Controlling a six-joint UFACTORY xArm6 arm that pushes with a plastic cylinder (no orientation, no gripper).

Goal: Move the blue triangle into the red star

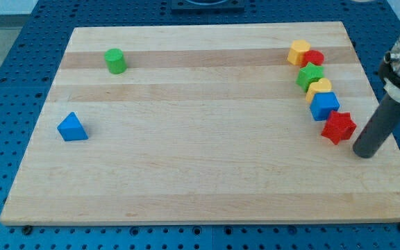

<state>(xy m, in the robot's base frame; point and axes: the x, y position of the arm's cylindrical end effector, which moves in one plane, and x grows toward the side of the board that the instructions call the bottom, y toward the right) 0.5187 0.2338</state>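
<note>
The blue triangle (71,128) lies near the left edge of the wooden board (200,173). The red star (339,127) lies far across at the view's right, at the lower end of a chain of blocks. My tip (365,153) rests on the board just right of and a little below the red star, not touching it. The tip is far from the blue triangle.
A green cylinder (115,61) stands at the upper left. Above the red star, a chain runs upward: a blue block (323,106), a yellow heart (319,88), a green star (310,75), a red cylinder (314,58) and a yellow block (298,52).
</note>
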